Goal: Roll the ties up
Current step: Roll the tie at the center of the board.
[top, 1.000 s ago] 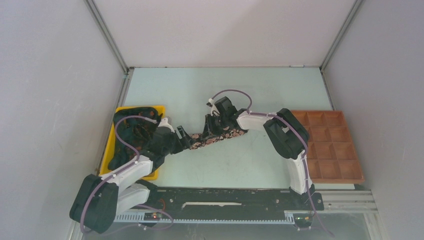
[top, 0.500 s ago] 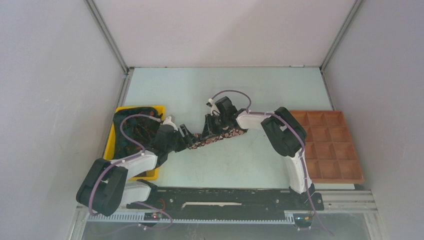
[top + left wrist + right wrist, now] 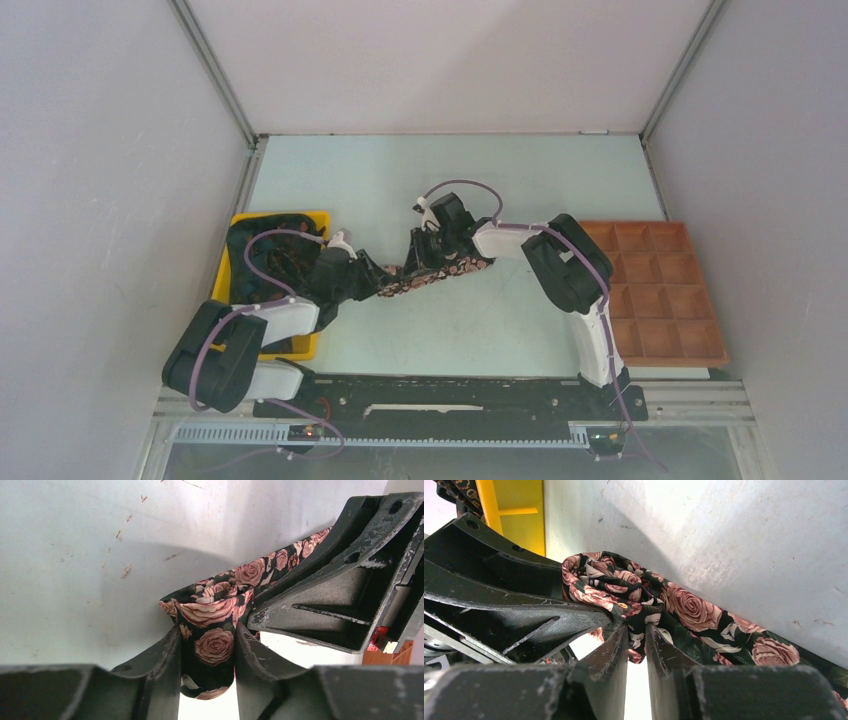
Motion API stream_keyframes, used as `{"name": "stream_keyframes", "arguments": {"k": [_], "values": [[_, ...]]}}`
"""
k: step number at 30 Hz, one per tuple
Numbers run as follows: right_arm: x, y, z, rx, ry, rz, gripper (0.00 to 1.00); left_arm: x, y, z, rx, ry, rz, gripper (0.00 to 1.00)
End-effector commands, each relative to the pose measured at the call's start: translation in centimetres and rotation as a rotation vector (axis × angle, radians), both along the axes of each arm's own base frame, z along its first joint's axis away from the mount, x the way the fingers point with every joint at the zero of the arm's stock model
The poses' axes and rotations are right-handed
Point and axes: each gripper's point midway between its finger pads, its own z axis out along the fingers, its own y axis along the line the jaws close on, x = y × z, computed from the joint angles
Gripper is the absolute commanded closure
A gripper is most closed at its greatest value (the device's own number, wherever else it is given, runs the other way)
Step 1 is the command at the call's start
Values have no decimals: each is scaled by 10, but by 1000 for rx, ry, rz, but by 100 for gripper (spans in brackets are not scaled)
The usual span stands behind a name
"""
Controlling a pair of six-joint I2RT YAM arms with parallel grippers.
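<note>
Far left there's a yellow bin with the other ties dumped in it as a dark heap. Just right of that, the left gripper is clamped on the tie, and the wrist view shows a thick, rounded roll of fabric between both fingers.

The tie itself is black with big pinkish-tan roses and pale leaves. The end by the grippers is scrunched into a loose, lumpy wad, more crumpled than neatly coiled. The rest lies as a flat strip on the pale table, running diagonally back toward the right arm's wrist.

The right gripper sits right against the left one, nearly nose to nose, and it's pinched shut on a thin fold of the same tie beside the wad. Well off to the right is a wooden tray with a grid of compartments.

Compared with a second ago, the left arm's elbow has swung up and in toward the bin. The right arm and the strip on the table look about the same.
</note>
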Motion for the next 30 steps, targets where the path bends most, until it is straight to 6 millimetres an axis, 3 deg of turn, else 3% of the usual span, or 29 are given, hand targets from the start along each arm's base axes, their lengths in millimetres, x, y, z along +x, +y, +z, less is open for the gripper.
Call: {"name": "stream_keyframes", "arguments": {"k": [1, 6, 9, 17, 23, 30], "values": [[12, -4, -7, -38, -52, -15, 77, -2, -3, -5, 9, 35, -19, 67], [28, -17, 19, -54, -127, -57, 60, -4, 4, -2, 77, 44, -16, 72], [41, -28, 27, -62, -149, -94, 56, -5, 7, 0, 134, 51, -32, 73], [54, -63, -6, -191, -136, -171, 58, -3, 18, 11, 280, 77, -64, 76], [46, -82, -26, -306, -118, -230, 61, 3, 28, 23, 410, 86, -82, 76], [31, -90, -30, -395, -105, -263, 65, 9, 37, 33, 514, 96, -87, 77]]}}
